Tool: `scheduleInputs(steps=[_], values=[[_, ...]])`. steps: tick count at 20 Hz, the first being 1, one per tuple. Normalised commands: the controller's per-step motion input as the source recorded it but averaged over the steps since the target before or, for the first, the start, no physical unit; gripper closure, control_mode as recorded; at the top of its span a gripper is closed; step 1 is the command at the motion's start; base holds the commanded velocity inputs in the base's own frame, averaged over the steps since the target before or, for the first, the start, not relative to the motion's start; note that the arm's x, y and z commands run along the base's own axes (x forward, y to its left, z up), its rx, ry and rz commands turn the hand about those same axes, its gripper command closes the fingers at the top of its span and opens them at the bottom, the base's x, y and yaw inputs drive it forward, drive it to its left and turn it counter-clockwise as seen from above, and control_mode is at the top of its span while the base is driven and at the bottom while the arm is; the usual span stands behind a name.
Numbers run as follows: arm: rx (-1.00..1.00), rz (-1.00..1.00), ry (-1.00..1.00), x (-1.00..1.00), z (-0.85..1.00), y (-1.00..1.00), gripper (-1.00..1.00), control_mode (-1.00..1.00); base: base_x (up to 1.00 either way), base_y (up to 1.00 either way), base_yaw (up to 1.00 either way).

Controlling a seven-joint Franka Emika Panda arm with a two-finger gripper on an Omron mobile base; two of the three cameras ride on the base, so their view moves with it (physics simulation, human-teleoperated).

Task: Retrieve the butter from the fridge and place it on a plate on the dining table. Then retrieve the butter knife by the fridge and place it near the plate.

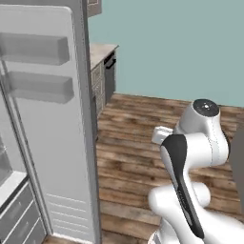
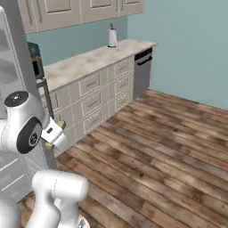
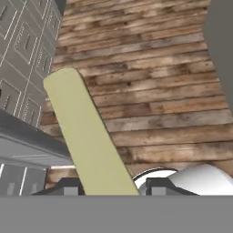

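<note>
The butter (image 3: 86, 132), a pale yellow stick, rises between my gripper's (image 3: 113, 186) finger tips in the hand view, and the gripper is shut on it above the wooden floor. From the right base view, a sliver of the butter (image 2: 48, 145) shows under the gripper (image 2: 50, 141), close beside the grey fridge (image 2: 18, 147). The fridge's open door (image 1: 52, 119), with two shelf bins on its inner side, stands at the left of the left base view. The plate and the butter knife are out of view.
A cream cabinet counter (image 2: 89, 62) with drawers runs along the back wall, with a dark dishwasher front (image 2: 142, 73) and a paper towel roll (image 2: 112, 38). Wooden floor (image 2: 169, 147) spreads wide to the right. Grey drawer fronts (image 3: 22, 54) lie left of the butter.
</note>
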Motion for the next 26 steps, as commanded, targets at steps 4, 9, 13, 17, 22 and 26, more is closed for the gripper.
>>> scheduleInputs(steps=[4,9,13,17,22,26], values=[[0.00,0.00,0.00,0.00,0.00,0.00,1.00,1.00,0.00,-0.37,-0.89],[0.00,0.00,0.00,0.00,0.00,0.00,1.00,1.00,-0.13,-0.17,-0.85],[0.00,0.00,0.00,0.00,0.00,0.00,1.00,1.00,-0.63,-0.18,-0.47],[0.00,0.00,0.00,0.00,0.00,0.00,1.00,1.00,-0.69,-0.09,-0.10],[0.00,0.00,0.00,0.00,0.00,0.00,1.00,1.00,-0.54,-0.96,0.13],[0.00,0.00,0.00,0.00,0.00,0.00,1.00,1.00,-1.00,-1.00,0.01]])
